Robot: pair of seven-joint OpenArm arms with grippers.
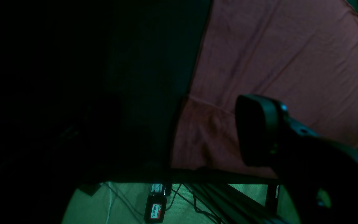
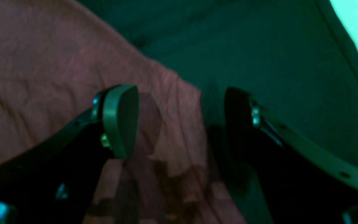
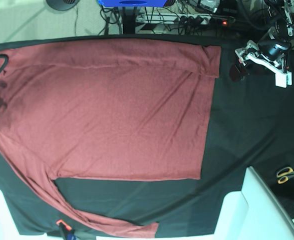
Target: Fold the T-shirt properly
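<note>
Lying spread flat over the black cloth-covered tabletop (image 3: 237,130), the large brick-red long-sleeved knit T-shirt (image 3: 111,110) filled most of the base view, its body running long from that view's left to its right. One sleeve lay folded along the far edge, while the other trailed down the near left and out along the front edge of the tabletop.

The left gripper (image 3: 238,67) hung just off the shirt's far right corner in the base view, near the end of the folded sleeve. Its wrist view showed only one dark pad (image 1: 255,130) over the red fabric, close to the cloth's edge; the second pad was hard to see against the black cloth, but the jaws appeared to stand wide apart with nothing between them.

The right gripper (image 2: 179,121) sat at the opposite end, at the base view's left edge, where it was barely visible. In its wrist view the jaws stood clearly apart and empty, one pad (image 2: 120,119) over a rumpled edge of the shirt and the other over the black cloth, so that the fabric's border ran between them.

Judging from this, each arm stood at one end of the shirt's long axis, and the right gripper seemed better placed to close on an edge first.
</note>
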